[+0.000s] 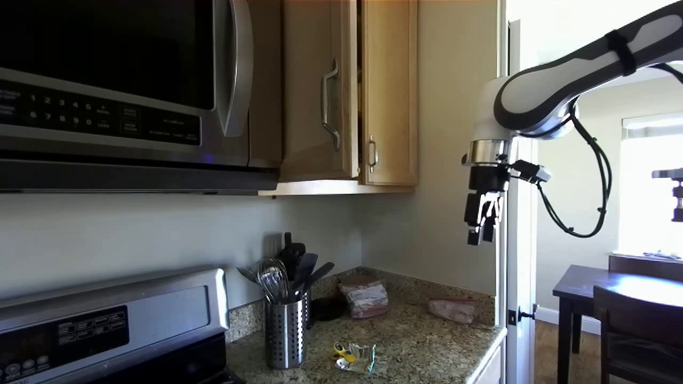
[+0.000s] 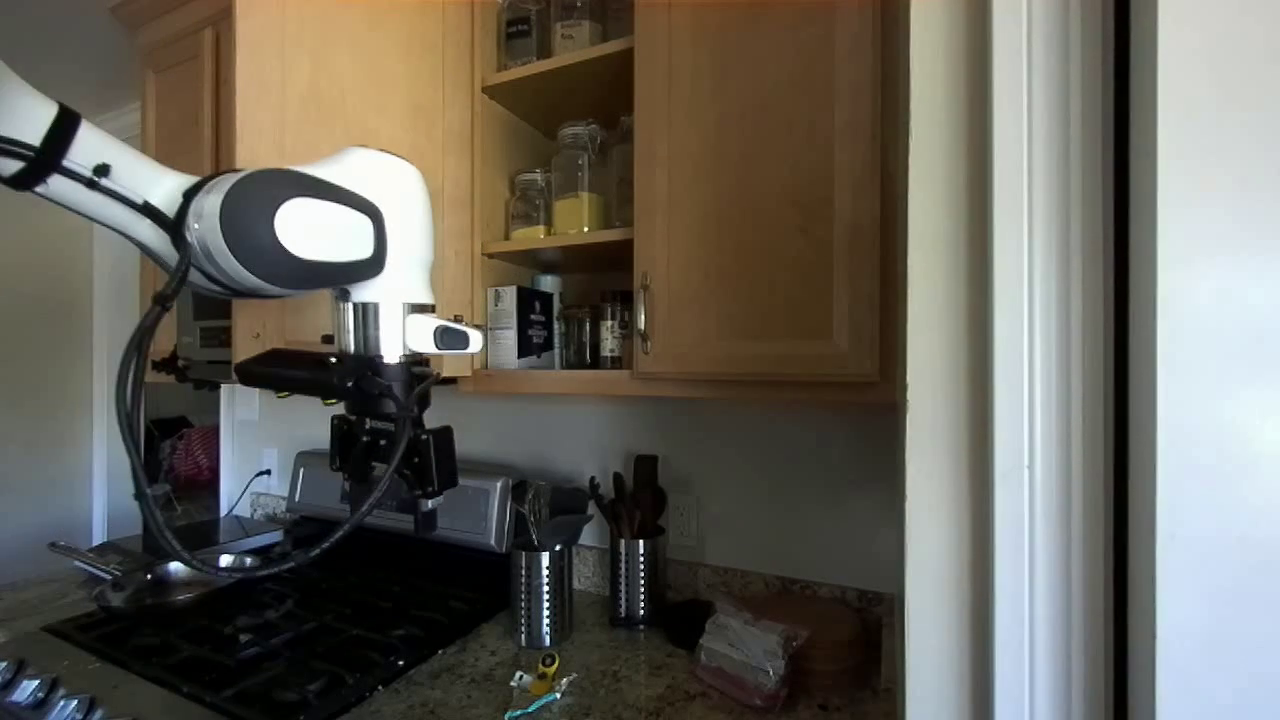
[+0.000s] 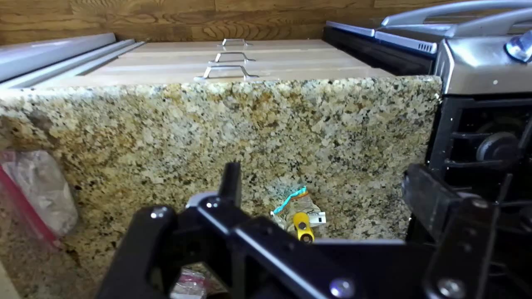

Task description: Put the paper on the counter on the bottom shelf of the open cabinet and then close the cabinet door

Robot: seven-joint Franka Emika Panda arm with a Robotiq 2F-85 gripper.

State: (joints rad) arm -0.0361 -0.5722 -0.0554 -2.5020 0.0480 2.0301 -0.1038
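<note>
Step in hand, as judged: approach for pick-up of the paper [image 3: 302,205]. The paper lies crumpled on the tabletop [image 3: 249,124], near a metal cup [image 1: 286,336]; a yellow piece [image 3: 300,220] lies with it, and whether the two are joined cannot be told. The tool [image 1: 481,240] is set wide, jaws well apart, with nothing held. It hangs high above the tabletop, well apart from the paper. The door [image 1: 309,90] stands open. The bottom shelf [image 2: 550,380] is exposed and carries a box [image 2: 507,328] and jars [image 2: 579,340]. Placing and door closing are not yet done.

Next move, as judged: bring the tool over the paper, then lower it. In the wrist view the paper shows in line between the jaws, but the height difference is large. Maintain clearance from the cup during descent. Pinch a raised fold close to the tabletop; the paper is probably thin and light, so a high pinch may miss it. Verify the grip before lifting. Afterwards, place the paper in front of the box and jars, set fully inside so that the door can shut.
</note>
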